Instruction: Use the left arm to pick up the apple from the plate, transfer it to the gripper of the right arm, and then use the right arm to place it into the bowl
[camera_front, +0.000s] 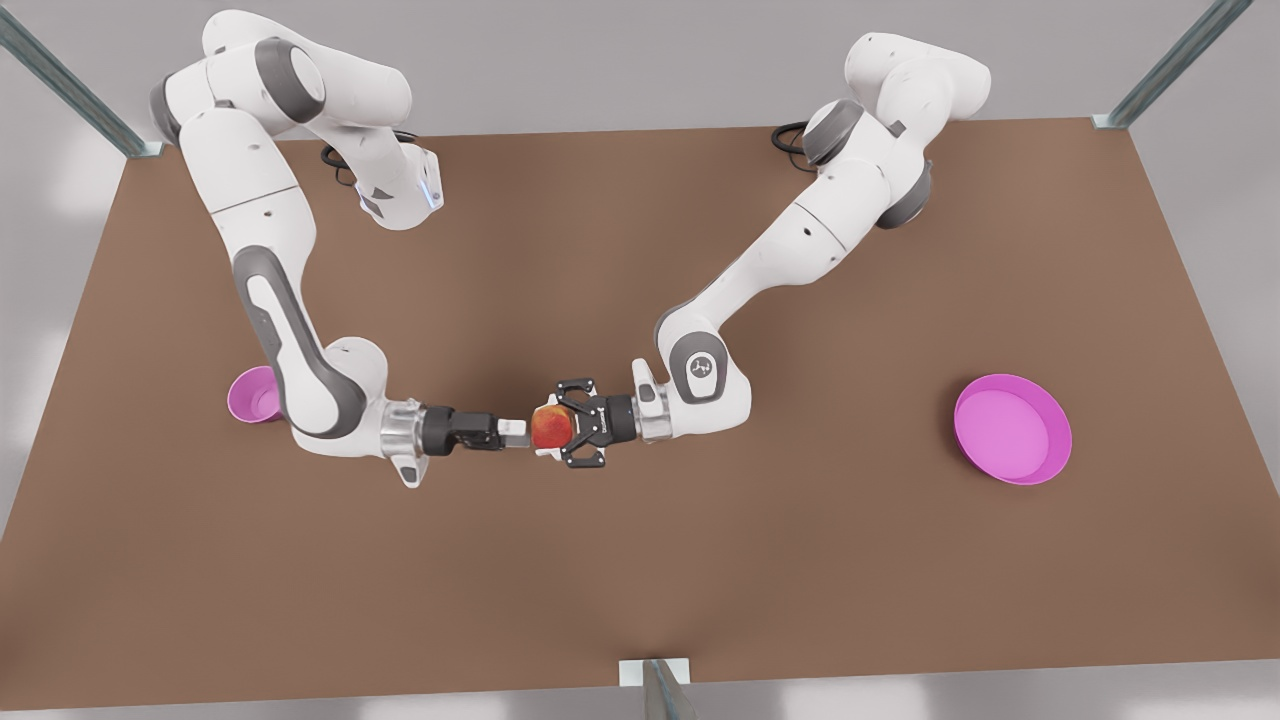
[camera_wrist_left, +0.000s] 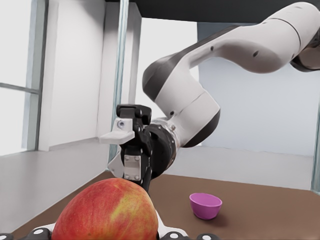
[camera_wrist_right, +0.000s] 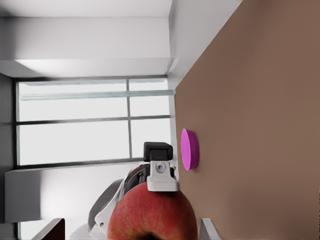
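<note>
Front view: two white arms meet above the middle of the brown desk (camera_front: 640, 600). The left gripper (camera_front: 556, 428), on the arm reaching in from the front view's right, has its black fingers clenched on the apple (camera_front: 549, 427), which hangs clear of the desk at the frame's centre. The right gripper (camera_front: 514, 432), on the arm from the front view's left, sits just beside the apple with its white-tipped fingers released. The bowl (camera_front: 252, 396) stands at the front view's left edge of the desk, partly behind that arm. The plate (camera_front: 1012, 429) lies well apart at the front view's right.

Left wrist view: the apple (camera_wrist_left: 107, 212) sits closest to the lens. The right gripper (camera_wrist_left: 125, 152) faces it with its pale fingers spread, and the bowl (camera_wrist_left: 205, 205) rests on the desk (camera_wrist_left: 260, 210) beyond.

Right wrist view: the apple (camera_wrist_right: 152, 217) is close to the lens. One of the left gripper's fingers (camera_wrist_right: 161, 176) presses on it, and the plate (camera_wrist_right: 189, 149) shows edge-on against the desk (camera_wrist_right: 260, 100) farther off.
</note>
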